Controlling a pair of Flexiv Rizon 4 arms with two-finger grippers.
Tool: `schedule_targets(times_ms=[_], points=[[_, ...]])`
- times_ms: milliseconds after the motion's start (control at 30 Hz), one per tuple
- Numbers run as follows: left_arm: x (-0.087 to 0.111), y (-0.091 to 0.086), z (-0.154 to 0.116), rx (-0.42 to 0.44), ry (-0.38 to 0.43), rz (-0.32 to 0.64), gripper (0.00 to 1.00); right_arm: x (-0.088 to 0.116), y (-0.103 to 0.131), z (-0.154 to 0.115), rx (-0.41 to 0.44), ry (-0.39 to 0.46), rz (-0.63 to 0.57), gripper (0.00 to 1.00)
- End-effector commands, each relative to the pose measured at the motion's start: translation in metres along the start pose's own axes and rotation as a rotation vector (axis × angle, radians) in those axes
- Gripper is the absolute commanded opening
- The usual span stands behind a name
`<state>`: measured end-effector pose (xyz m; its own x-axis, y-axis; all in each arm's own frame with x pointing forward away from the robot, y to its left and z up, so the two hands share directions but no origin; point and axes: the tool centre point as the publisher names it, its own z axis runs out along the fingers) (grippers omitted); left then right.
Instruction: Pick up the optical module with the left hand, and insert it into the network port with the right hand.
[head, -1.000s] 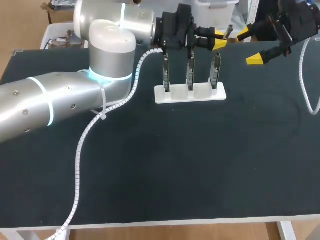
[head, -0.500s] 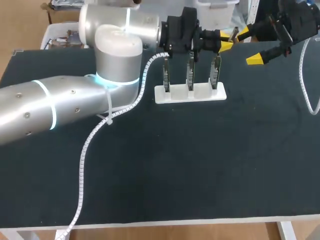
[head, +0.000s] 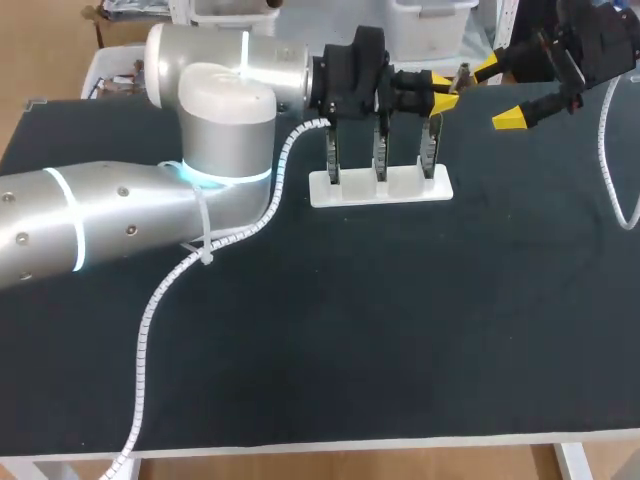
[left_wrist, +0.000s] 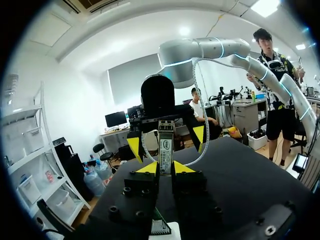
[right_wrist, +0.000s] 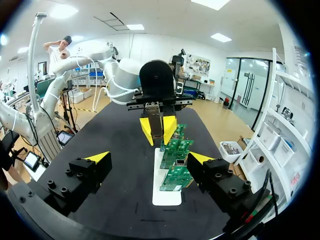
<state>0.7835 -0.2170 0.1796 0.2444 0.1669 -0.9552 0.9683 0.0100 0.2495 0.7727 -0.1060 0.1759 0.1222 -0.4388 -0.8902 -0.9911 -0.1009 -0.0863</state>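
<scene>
The optical module (head: 462, 72), a slim silver piece, is held in my left gripper (head: 443, 85), which is shut on it above the right-hand circuit board (head: 430, 145). In the left wrist view the module (left_wrist: 165, 146) sticks out from between the yellow tips of the left gripper (left_wrist: 165, 167). My right gripper (head: 500, 92) hangs open just to the right of the module, facing it. From the right wrist, the right gripper (right_wrist: 149, 157) stands wide apart, with the left gripper (right_wrist: 157, 130) and the module (right_wrist: 153, 111) straight ahead.
Three green circuit boards stand upright in a white stand (head: 380, 188) at the back middle of the black table (head: 400, 330). The boards (right_wrist: 176, 160) lie under and ahead of my right gripper. A white spiral cable (head: 160, 290) trails from the left arm.
The left arm's elbow swung right, then back left, and the module shifted only slightly above the boards. The right arm has kept still.
</scene>
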Motion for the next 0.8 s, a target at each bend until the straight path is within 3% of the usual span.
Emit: schedule_targets(times_ms=[33, 800], points=[[0.005, 0.002, 0.005, -0.016, -0.014, 0.004, 0.0, 0.0, 0.0, 0.0, 0.001, 0.0, -0.001, 1.0], [0.005, 0.01, 0.016, 0.021, -0.028, 0.015, 0.0, 0.0, 0.0, 0.0, 0.001, 0.0, -0.001, 1.0]])
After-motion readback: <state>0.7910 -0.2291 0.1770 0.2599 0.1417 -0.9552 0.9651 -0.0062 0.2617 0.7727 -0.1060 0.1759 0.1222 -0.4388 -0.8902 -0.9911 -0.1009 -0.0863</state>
